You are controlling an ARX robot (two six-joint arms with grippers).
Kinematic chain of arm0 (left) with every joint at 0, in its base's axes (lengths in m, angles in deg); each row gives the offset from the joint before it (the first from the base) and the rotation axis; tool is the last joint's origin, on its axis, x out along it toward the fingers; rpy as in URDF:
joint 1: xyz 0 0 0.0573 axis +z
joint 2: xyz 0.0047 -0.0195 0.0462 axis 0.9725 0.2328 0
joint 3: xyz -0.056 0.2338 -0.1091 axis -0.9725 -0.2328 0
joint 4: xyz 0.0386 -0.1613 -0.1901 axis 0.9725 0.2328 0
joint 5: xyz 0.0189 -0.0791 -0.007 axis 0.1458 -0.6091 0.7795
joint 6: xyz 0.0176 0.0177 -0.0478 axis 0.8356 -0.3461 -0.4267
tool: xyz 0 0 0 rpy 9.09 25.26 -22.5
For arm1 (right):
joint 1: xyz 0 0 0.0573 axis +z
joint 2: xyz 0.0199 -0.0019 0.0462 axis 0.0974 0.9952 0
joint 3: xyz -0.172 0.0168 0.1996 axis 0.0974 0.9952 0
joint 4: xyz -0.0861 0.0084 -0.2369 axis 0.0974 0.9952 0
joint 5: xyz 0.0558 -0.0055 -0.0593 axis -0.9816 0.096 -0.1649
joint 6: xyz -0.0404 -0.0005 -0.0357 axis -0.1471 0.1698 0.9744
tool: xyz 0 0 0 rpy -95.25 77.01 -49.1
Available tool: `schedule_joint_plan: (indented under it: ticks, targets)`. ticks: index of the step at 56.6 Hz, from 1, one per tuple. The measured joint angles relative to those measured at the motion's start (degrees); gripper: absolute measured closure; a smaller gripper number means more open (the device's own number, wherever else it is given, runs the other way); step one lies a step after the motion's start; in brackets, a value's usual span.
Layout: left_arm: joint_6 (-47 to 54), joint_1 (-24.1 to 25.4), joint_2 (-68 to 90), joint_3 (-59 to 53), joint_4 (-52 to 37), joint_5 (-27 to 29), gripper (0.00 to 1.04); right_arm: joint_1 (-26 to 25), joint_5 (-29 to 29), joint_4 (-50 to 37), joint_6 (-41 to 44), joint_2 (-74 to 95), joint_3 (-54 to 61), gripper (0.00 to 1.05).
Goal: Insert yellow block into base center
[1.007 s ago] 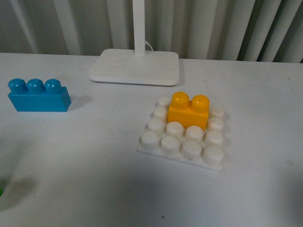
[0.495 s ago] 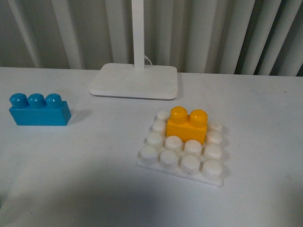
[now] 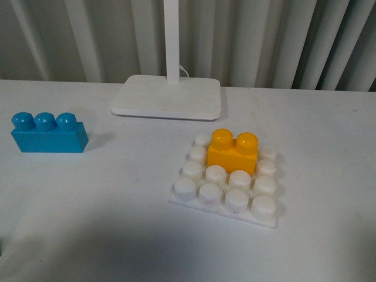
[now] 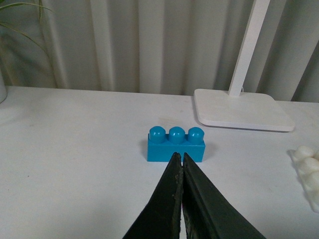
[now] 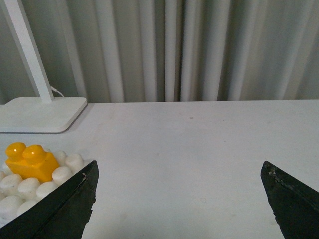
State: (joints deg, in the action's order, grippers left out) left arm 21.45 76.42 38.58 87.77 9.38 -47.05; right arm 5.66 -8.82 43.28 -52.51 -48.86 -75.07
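Right gripper [image 5: 179, 199]: fingers spread wide apart, nothing between them, hanging over bare table [image 5: 199, 149].
Left gripper [image 4: 181, 164]: fingers pressed together, empty, tips aimed at the blue brick [image 4: 175, 144].
Yellow block [image 3: 234, 151]: upright on the base [image 3: 226, 179], seated in its second row from the back, middle two columns.
Block versus right gripper: off beside one finger, well clear, no contact.
Lamp foot [image 3: 167, 97]: behind the base, apart from it.

Front view tilted upward; yellow block [image 3: 234, 153] and base [image 3: 228, 179] lower in frame.
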Motion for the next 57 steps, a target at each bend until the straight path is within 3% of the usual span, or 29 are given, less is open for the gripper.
schedule_joint_plan:
  ticks: [15, 22, 36, 57]
  targets:
    - [0.0, 0.0, -4.2, 0.0, 4.3, 0.0, 1.01, 0.0, 0.0, 0.0, 0.0, 0.0, 0.0, 0.09]
    - [0.0, 0.0, -12.9, 0.0, 14.0, 0.0, 1.01, 0.0, 0.0, 0.0, 0.0, 0.0, 0.0, 0.09]
    - [-0.2, 0.0, -13.9, 0.0, 14.4, 0.0, 1.0, 0.0, 0.0, 0.0, 0.0, 0.0, 0.0, 0.09]
    - [-0.2, 0.0, -13.9, 0.0, 14.4, 0.0, 0.28, 0.0, 0.0, 0.0, 0.0, 0.0, 0.0, 0.09]
